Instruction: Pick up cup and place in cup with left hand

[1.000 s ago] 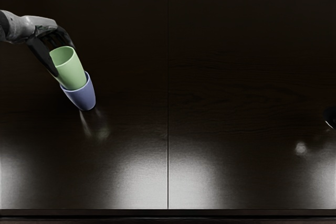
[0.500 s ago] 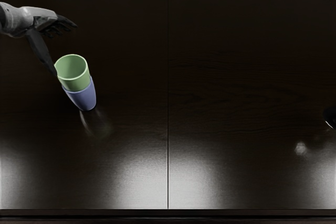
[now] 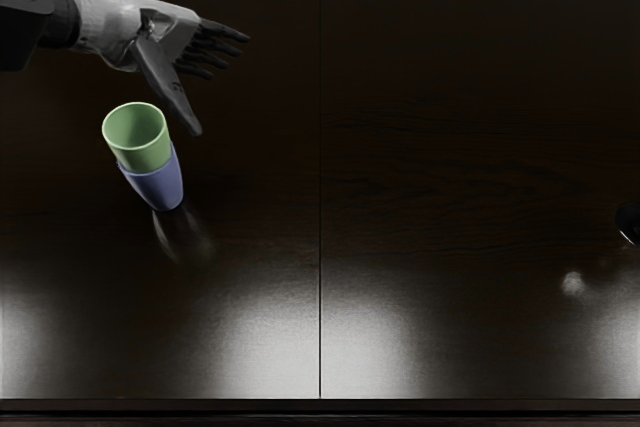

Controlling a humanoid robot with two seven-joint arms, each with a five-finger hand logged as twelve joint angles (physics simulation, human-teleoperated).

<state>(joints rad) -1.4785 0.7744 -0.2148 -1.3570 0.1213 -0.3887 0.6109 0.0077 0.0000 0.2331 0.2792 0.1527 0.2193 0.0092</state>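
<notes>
We have the green cup (image 3: 150, 158) sitting inside the blue cup (image 3: 160, 188), its rim and upper part standing out above the blue cup's rim. Our left hand (image 3: 165, 35) is beyond the blue cup, touching neither cup, empty, with its fingers extended and thumb apart. Well off to the right of the blue cup, part of our right hand (image 3: 629, 224) shows; we cannot tell its state.

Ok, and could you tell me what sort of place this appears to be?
Probably a simulated robot test bench: a dark wood-grained table, a green cup sitting in a blue cup, and the left robot hand, open.
</notes>
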